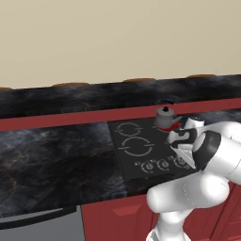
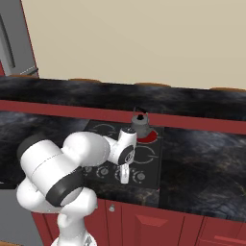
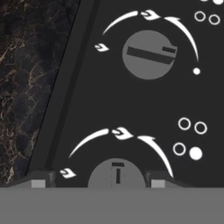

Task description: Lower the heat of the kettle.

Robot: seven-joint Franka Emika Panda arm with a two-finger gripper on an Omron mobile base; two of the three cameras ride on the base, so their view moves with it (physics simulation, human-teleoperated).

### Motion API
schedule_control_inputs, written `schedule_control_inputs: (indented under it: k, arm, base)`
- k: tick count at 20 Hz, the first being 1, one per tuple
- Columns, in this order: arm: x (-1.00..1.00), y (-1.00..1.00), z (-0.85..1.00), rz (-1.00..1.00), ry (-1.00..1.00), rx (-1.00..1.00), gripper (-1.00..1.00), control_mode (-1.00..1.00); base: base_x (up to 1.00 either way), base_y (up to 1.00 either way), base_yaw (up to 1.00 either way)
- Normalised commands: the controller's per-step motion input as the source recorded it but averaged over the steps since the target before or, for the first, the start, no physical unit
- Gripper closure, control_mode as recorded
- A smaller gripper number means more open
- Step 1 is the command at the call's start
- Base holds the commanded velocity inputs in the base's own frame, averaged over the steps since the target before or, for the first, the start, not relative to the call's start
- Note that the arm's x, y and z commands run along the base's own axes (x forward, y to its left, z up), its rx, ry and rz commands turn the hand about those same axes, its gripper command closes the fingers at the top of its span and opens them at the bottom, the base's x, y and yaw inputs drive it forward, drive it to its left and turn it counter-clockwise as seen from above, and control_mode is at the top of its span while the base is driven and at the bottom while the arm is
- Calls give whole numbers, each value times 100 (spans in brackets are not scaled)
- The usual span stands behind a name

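A long dark marbled counter (image 1: 52, 164) is running across both base views, sitting on red cabinet fronts (image 2: 158, 223) and backed by a red strip and a raised dark ledge under a plain beige wall (image 2: 144, 43). A grey appliance (image 2: 12, 41) is standing at the far left of the right base view. Set into the counter, a black cooktop (image 1: 141, 150) is showing white ring markings and a row of round knobs along its near edge. The white arm (image 2: 62, 178) is bending over that near edge, its hand pointing down at the knob row. On the back burner, which is glowing red (image 2: 150, 137), the kettle (image 2: 141, 123) is sitting upright, grey and squat, with its dark arched handle above the lid; in the left base view it is standing at the right rear of the cooktop (image 1: 165, 117), just beyond the arm's wrist. In the hand view the gripper (image 3: 98, 183) is hovering directly over a lower knob (image 3: 116, 174), with one dark fingertip on each side of it and a clear gap between them, so the jaws are standing spread and gripping nothing; whether the tips are touching the knob I cannot tell. Farther along the panel an upper knob (image 3: 148, 54) is lying with its bar slanted, ringed by a white arc with small flame marks, and little white circles (image 3: 195, 153) are sitting beside each knob.
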Motion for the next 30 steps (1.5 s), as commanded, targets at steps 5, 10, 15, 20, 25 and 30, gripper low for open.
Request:
schedule_control_inputs:
  k: [5,10,15,20,25,30]
  arm:
    - [0,8,-20,0,0,0,100,-100]
    - [0,20,-6,0,0,-1,100,-100]
    - [0,12,0,-1,0,0,100,-100]
    - [-1,9,0,-8,0,0,100,-100]
    - [-5,4,0,-20,0,0,100,-100]
    - [-4,4,-1,-25,0,0,100,-100]
  base:
    - [0,0,0]
    - [0,0,0]
    - [0,0,0]
    - [0,0,0]
    - [0,0,0]
    - [0,0,0]
